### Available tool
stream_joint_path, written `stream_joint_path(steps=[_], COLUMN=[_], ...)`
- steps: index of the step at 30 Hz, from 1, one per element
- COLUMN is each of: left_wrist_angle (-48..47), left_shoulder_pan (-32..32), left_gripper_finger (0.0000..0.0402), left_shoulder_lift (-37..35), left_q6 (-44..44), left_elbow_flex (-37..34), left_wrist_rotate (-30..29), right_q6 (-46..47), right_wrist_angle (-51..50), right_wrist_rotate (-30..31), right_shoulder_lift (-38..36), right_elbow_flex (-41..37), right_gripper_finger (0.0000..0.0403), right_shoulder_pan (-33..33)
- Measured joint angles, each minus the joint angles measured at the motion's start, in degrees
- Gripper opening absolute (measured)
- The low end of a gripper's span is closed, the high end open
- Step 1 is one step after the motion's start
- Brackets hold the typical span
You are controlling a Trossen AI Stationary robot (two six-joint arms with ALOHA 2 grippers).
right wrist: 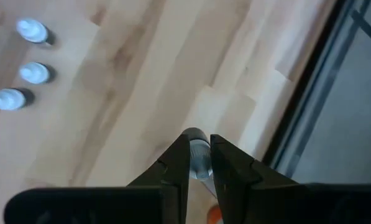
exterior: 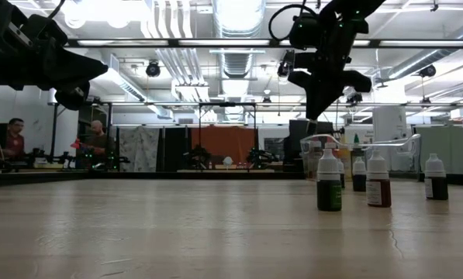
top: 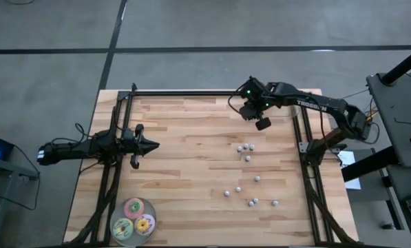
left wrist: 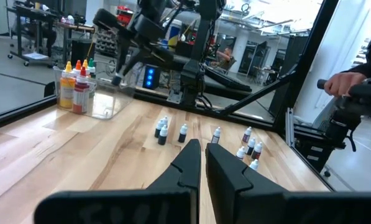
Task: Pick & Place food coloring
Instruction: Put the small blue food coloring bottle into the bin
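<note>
High view: the right tool (top: 262, 122) hangs in the upper right of the frame, above the table (top: 191, 165), with the loose bottles (top: 246, 147) scattered below it toward the lower right. The left tool (top: 149, 145) waits at the left of the frame, its fingers drawn together. 3 flat discs (top: 134, 219) lie in the lower left corner.

Low view: the right tool (exterior: 318, 97) is raised well clear of the table at the upper right, pointing down; 4 or so bottles (exterior: 329, 184) stand on the wood at the right of the frame. People sit in the room at far left.

Left wrist view: the left tool (left wrist: 202, 151) shows its fingers nearly touching, with nothing between them. Beyond it, small bottles (left wrist: 163, 129) stand mid-frame, and a clear tub (left wrist: 107, 99) in the upper left already holds a few bottles (orange and red bodies).

Right wrist view: the right tool (right wrist: 199, 158) is clamped on 1 pale-capped bottle (right wrist: 199, 151), an orange patch showing just under it; 3 more caps (right wrist: 35, 73) sit in the upper left of the frame.

So the carry step seems to be in hand. The next move likely calls for bringing the bottle over the tub, lowering it inside the rim, then parting the fingers.
</note>
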Motion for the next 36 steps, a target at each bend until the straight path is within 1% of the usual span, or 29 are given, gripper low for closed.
stream_joint_path(steps=[17, 26, 36], left_wrist_angle=[0.0, 0.0, 0.0], left_shoulder_pan=[0.0, 0.0, 0.0], left_gripper_finger=[0.0, 0.0, 0.0], left_shoulder_lift=[0.0, 0.0, 0.0], left_q6=[0.0, 0.0, 0.0], left_elbow_flex=[0.0, 0.0, 0.0], left_wrist_rotate=[0.0, 0.0, 0.0], right_q6=[-0.3, 0.0, 1.0], right_wrist_angle=[-0.8, -3.0, -3.3], right_wrist_rotate=[0.0, 0.0, -0.1], right_shoulder_lift=[-3.2, -3.2, -3.2], right_elbow_flex=[0.0, -0.3, -3.2], right_gripper_finger=[0.0048, 0.0048, 0.0048], right_shoulder_pan=[-7.1, -11.4, -15.4])
